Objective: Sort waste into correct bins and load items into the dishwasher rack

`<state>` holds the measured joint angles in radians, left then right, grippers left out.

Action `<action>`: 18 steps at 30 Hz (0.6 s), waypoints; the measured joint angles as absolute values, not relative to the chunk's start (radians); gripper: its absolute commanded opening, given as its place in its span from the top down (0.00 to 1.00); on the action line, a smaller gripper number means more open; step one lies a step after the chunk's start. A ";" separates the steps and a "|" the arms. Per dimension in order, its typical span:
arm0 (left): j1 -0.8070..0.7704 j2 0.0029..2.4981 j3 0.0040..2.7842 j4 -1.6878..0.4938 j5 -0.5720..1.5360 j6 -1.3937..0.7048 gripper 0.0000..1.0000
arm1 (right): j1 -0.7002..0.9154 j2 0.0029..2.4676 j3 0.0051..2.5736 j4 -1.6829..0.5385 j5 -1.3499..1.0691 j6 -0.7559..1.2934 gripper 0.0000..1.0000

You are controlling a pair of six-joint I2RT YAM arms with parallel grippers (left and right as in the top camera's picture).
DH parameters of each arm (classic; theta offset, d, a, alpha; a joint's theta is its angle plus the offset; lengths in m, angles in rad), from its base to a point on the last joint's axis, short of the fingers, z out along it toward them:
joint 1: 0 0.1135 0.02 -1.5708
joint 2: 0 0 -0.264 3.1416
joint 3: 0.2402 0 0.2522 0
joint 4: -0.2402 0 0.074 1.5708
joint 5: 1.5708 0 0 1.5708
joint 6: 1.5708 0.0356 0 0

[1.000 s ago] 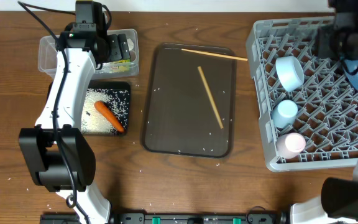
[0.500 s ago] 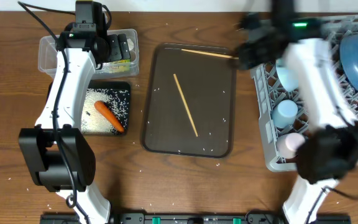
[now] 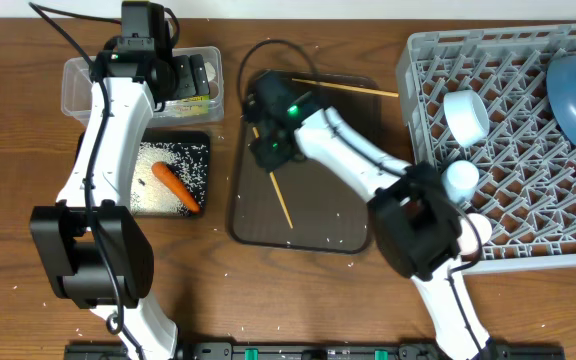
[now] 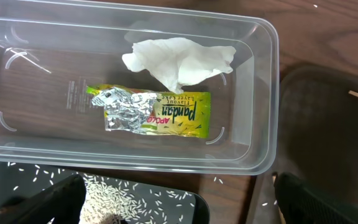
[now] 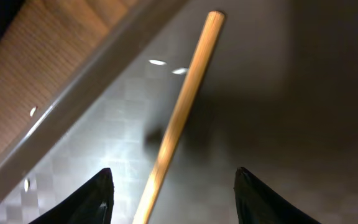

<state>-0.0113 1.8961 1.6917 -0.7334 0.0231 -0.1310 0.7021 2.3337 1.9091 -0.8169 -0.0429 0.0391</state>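
My right gripper [image 3: 268,152] hovers low over the brown serving tray, open, with a wooden chopstick [image 5: 179,118] lying between its fingers [image 5: 98,199], untouched by either one. That chopstick [image 3: 280,198] runs diagonally on the tray. A second chopstick [image 3: 343,88] rests across the tray's far edge. My left gripper [image 4: 176,205] stands open above the clear tub [image 4: 263,93], which holds the tissue [image 4: 179,59] and the foil wrapper [image 4: 157,112]. The black tray [image 3: 200,140] carries rice [image 3: 183,165] and the carrot [image 3: 175,187]. The rack [image 3: 508,60] holds the large blue bowl [image 3: 575,85], small bowl [image 3: 465,115], light-blue cup [image 3: 458,180] and white-pink cup [image 3: 478,230].
The brown serving tray [image 3: 338,220] lies between the bins and the rack, with stray rice grains on it. Grains are also scattered on the wooden table [image 3: 8,170]. My left arm reaches over the black tray. The right arm stretches across the brown tray from the rack's near corner.
The right arm has swung from the rack over to the brown tray, leaving the large blue bowl in the rack, and its jaws have opened. The loose chopstick now lies further left.
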 measured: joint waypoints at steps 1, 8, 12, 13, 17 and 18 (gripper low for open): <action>-0.011 1.896 1.692 -0.734 0.023 -0.131 0.02 | 0.719 2.338 1.909 -0.817 -0.012 0.046 0.54; -0.011 1.896 1.692 -0.734 0.023 -0.131 0.02 | 0.779 2.350 1.908 -0.809 0.132 0.080 0.79; -0.011 1.896 1.692 -0.734 0.023 -0.131 0.02 | 0.775 2.352 1.908 -0.810 0.166 0.090 0.98; -0.011 1.896 1.692 -0.733 0.023 -0.131 0.02 | 0.775 2.352 1.908 -0.809 0.171 0.092 0.99; -0.011 1.896 1.692 -0.734 0.023 -0.131 0.02 | 0.776 2.361 1.908 -0.810 0.180 0.095 0.85; -0.011 1.896 1.692 -0.734 0.023 -0.131 0.02 | 0.776 2.363 1.908 -0.810 0.180 0.098 0.76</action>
